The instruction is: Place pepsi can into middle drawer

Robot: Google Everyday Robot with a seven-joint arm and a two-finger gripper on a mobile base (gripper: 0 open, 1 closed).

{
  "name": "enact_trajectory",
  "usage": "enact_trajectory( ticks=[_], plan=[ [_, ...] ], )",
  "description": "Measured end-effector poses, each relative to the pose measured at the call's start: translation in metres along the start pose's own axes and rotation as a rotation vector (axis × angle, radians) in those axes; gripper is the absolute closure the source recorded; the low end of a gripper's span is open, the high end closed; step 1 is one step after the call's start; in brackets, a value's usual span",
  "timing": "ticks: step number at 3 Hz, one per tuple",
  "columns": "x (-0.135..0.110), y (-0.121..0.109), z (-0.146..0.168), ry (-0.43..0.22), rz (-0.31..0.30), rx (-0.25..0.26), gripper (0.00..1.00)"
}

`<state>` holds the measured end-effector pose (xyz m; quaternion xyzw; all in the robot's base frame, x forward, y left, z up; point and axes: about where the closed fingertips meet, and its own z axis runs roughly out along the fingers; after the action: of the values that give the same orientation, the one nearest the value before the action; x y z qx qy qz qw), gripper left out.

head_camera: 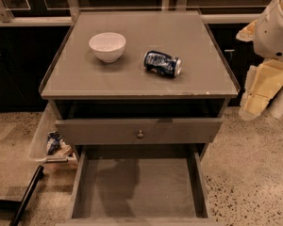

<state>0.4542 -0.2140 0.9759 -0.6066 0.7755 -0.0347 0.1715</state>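
The pepsi can (162, 63) lies on its side on the grey cabinet top (132, 81), right of centre, with its silver end pointing right. The middle drawer (139, 187) is pulled wide open below, and its flat grey floor is bare. My gripper (257, 95) hangs at the right edge of the view, beside the cabinet's right side. Its cream-coloured parts sit under the white arm (276, 27). It is well apart from the can and holds nothing I can see.
A white bowl (107, 46) stands on the cabinet top left of the can. The drawer with the round knob (140, 134) sits slightly open above the open drawer. A clear bin (49, 142) with items stands on the floor at the left, and a black bar (26, 194) lies near it.
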Motion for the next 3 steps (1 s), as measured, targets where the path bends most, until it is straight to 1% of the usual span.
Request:
enact_trajectory(
  ticks=[1,2,3],
  plan=[
    [-0.01,-0.035,0.024,0.017,-0.007,-0.002,0.0],
    [-0.01,-0.035,0.024,0.019,-0.008,-0.001,0.0],
    [-0.027,-0.041,0.035,-0.046,-0.005,0.01,0.0]
  ],
)
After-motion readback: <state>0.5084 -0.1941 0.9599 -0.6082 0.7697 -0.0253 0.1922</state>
